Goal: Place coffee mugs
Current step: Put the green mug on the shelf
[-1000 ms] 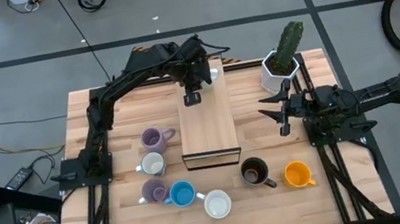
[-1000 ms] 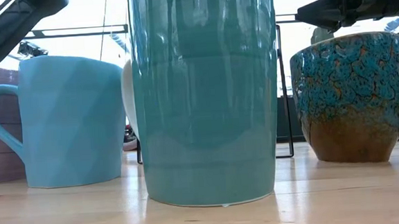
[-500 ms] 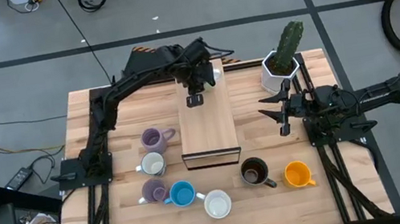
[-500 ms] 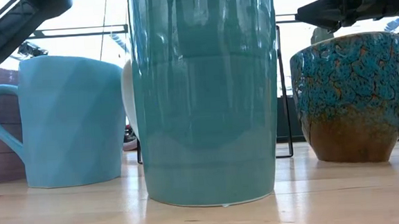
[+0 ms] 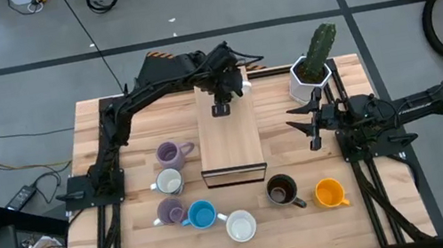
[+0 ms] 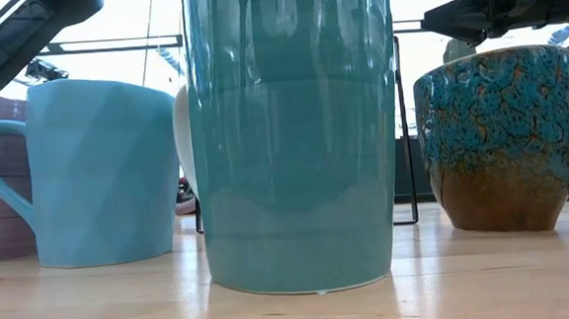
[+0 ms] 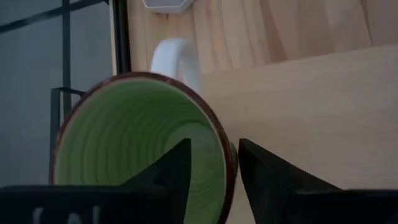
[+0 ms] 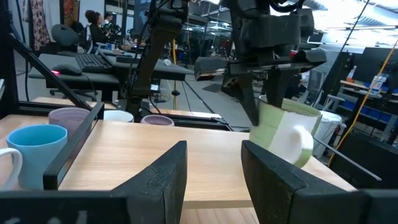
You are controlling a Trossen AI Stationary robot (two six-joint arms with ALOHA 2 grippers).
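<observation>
My left gripper (image 5: 221, 108) reaches over the far end of the wooden box (image 5: 230, 141) and is part open around the green mug (image 7: 137, 143), green inside and white outside. The right wrist view shows that mug (image 8: 283, 137) at the box's far corner. Whether its base touches the box, I cannot tell. My right gripper (image 5: 313, 131) waits open to the right of the box. Seven mugs stand on their bases on the table: lilac (image 5: 171, 155), white (image 5: 168, 182), lilac (image 5: 170, 211), blue (image 5: 202, 215), white (image 5: 240, 226), dark brown (image 5: 282, 190), orange (image 5: 329, 192). My left gripper has opened around the green mug's rim (image 7: 227, 155), on the side away from the white handle (image 7: 180, 59). One finger (image 7: 168, 177) is inside the mug and one (image 7: 264, 177) outside. The fingers come from above, pointing down. The mug sits nearly upright, handle toward the table's right side.
A white hexagonal cactus pot (image 5: 308, 78) stands at the far right, close to the right arm. The low view is filled by a tall teal cup (image 6: 293, 129), the blue mug (image 6: 97, 171) and a speckled brown mug (image 6: 501, 136). Bare wood lies on the box top.
My left gripper has carried the green mug a short way toward the table's right edge, over the far end of the box, and has opened around its rim. The right arm has kept still.
</observation>
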